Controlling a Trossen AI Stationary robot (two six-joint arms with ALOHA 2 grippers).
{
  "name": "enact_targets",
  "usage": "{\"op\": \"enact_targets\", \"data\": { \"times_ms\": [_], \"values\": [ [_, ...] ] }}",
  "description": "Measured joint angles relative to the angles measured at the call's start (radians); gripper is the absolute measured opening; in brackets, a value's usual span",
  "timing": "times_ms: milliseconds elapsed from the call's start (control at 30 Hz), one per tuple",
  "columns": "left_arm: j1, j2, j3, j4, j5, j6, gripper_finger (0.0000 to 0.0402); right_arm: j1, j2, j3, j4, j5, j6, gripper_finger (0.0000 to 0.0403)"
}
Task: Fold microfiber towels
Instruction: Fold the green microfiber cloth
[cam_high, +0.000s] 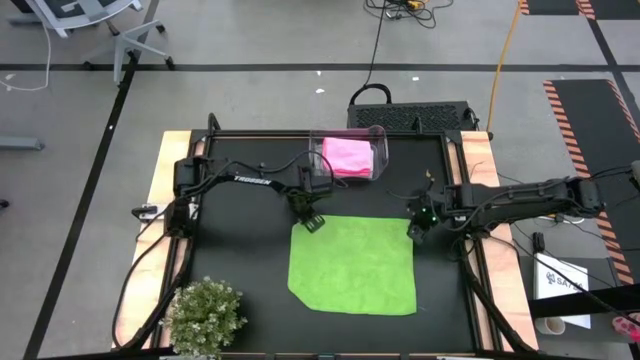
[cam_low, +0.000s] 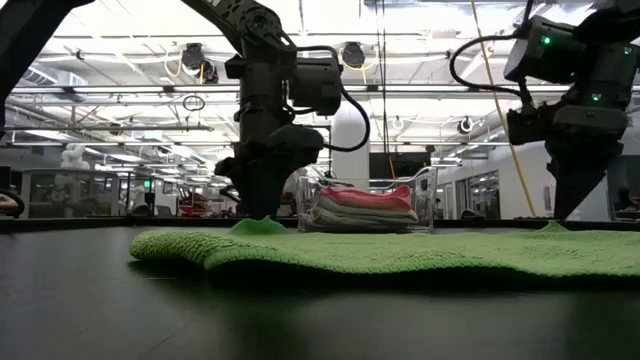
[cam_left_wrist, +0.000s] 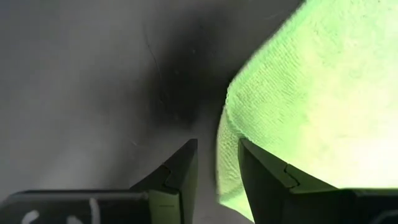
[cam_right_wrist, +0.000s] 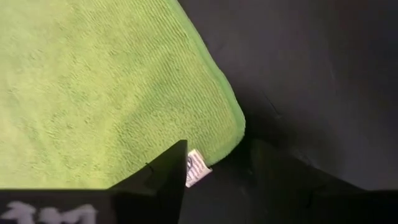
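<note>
Item: lime green towel (cam_high: 353, 265), spread flat at table centre, slightly toward 6 o'clock.
Item: my left gripper (cam_high: 313, 223), at the towel's 11 o'clock corner; fingers (cam_left_wrist: 177, 177) narrowly parted, the lifted cloth edge between them.
Item: my right gripper (cam_high: 418, 230), at the 1 o'clock corner; fingers apart astride the corner and its white tag (cam_right_wrist: 196, 168), holding nothing.
Item: clear bin (cam_high: 346, 155), at 12 o'clock from the towel, containing a pink towel (cam_high: 352, 154) on top of folded cloths.
Item: small bushy plant (cam_high: 204, 316), at 8 o'clock.

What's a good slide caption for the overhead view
Both claws, left and right, meet the far corners of a lime green towel spread flat, pink towel binned behind.
</note>
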Motion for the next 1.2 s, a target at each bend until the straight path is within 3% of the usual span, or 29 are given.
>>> {"op": "enact_targets", "data": {
  "times_ms": [233, 867, 933, 1100, 1200],
  "values": [
    [0.023, -0.006, 0.0, -0.01, 0.249, -0.027, 0.0118, 0.0, 0.0, -0.036, 0.005, -0.006, 0.026, 0.0185],
    [-0.026, -0.062, 0.009, -0.115, 0.24, 0.031, 0.0118, 0.0, 0.0, -0.038, 0.03, -0.038, 0.026, 0.0184],
    [-0.04, -0.076, 0.01, -0.128, 0.201, 0.031, 0.0118, 0.0, 0.0, -0.038, 0.03, -0.037, 0.026, 0.0183],
    [-0.077, -0.103, 0.01, -0.125, -0.049, 0.038, 0.0118, 0.0, -0.002, -0.038, 0.049, -0.036, 0.027, 0.0183],
    [-0.091, -0.102, 0.009, -0.106, -0.079, 0.041, 0.0118, 0.0, -0.002, -0.038, 0.078, -0.036, 0.044, 0.0183]
  ]
}}
